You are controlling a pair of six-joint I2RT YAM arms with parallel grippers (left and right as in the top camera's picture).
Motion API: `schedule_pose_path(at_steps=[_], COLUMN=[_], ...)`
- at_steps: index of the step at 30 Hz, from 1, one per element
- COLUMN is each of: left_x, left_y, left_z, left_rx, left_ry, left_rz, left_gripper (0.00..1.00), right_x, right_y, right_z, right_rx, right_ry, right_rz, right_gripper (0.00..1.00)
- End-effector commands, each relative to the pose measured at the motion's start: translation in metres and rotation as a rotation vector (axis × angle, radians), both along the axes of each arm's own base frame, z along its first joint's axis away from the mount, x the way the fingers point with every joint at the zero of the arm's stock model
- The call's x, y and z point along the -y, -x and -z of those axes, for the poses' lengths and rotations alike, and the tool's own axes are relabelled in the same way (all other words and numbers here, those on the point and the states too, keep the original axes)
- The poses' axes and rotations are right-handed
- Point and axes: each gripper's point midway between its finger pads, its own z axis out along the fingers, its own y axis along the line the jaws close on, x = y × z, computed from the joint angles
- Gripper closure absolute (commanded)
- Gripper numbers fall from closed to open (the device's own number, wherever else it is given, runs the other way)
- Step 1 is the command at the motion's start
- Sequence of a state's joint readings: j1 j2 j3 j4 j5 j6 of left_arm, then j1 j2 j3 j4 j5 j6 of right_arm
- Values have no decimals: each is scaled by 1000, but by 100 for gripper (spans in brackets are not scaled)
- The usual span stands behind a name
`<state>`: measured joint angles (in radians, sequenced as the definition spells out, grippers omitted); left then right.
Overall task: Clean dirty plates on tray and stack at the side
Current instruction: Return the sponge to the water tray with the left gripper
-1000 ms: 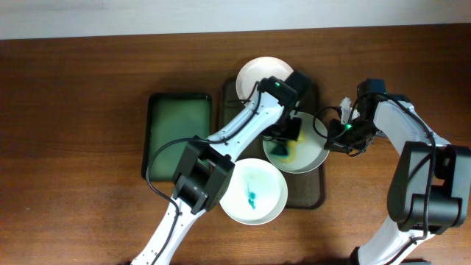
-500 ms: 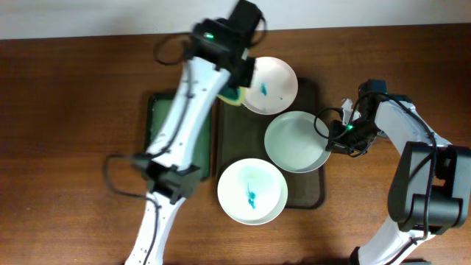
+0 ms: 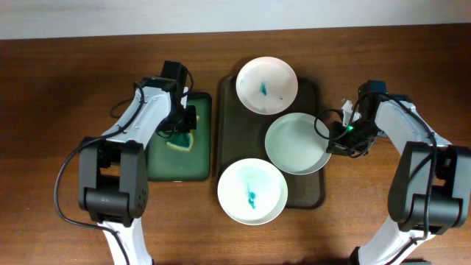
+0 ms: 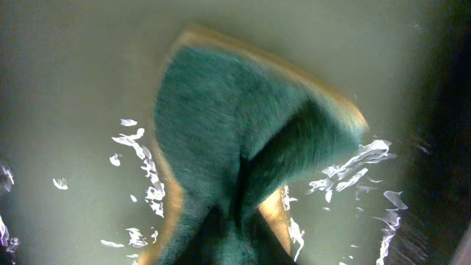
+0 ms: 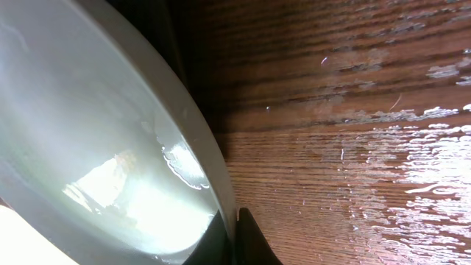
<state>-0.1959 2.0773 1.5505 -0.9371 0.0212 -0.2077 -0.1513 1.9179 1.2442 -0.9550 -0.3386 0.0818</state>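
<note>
middle plate [image 3: 296, 142]: round, glossy white, clean; centre-right of the dark tray [image 3: 307, 193].
top plate [image 3: 266, 85]: white, small blue spot; upper tray.
bottom plate [image 3: 252, 191]: white, blue-green smear; lower tray.
sponge [image 4: 243, 132]: fuzzy green, yellow edge, folded; in the wet green basin [image 3: 158, 165].
left gripper [image 3: 182, 126]: letting go of sponge.
right gripper [image 3: 335, 138]: pinching the right rim of the middle plate.

It looked like a robotics lab bench: cabled robot arms [image 3: 412, 140] at a bare wooden table [image 3: 66, 66] against a pale wall [image 3: 221, 15], with dishwashing staged in a dark tray [image 3: 313, 193] and a green water basin [image 3: 162, 165].
</note>
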Motion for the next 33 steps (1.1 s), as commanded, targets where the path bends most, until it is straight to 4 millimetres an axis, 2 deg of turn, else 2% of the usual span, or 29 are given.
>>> schedule_pose_path(at_steps=[1,2,3,4,5,6,8,10,12,14,15,18,21,25,29,33], left_x=[12,12,12,11,10,8,0,-12,-19,-19,-19,-19,-19,-19,-19,-19], left_y=[-8,-9,-7,-4,3,12,34,44,52,52,52,52,52,52,52,52], left_z=[-64,-91,-110,-131,-153,-172,-201,-203,-199,-198,-198,-198,-198,-198,-198,-198], left_rx=[98,143,174,215,257,290,326,312,278,274,274,274,274,274,274,274], left_ry=[88,99,105,113,121,127,114,54,13,12,12,12,12,13,12,12], left_rz=[0,2,3,4,6,7,3,-13,-22,-21,-21,-21,-21,-21,-21,-21], left_gripper=[34,18,0,0,0,0,0,1,1,1,1,1,1,1,1,1], right_x=[7,6,7,8,9,10,38,47,46,35,23,-9,-27,-30,-23,-24], right_y=[1,1,-1,-4,-9,-11,1,6,7,0,-6,-14,-12,-9,-11,-12], right_z=[3,-3,-12,-30,-62,-82,-126,-153,-176,-195,-202,-200,-193,-192,-198,-192], right_rx=[-10,-14,-6,23,102,160,241,310,383,474,521,575,575,565,569,554], right_ry=[32,26,27,35,53,93,394,562,708,878,935,956,951,962,1022,1027], right_rz=[4,4,-4,-17,-18,-16,78,123,135,85,44,-38,-100,-156,-165,-175], right_gripper=[96,96,96,96,96,96,96,96,96,96,96,96,96,96,96,96])
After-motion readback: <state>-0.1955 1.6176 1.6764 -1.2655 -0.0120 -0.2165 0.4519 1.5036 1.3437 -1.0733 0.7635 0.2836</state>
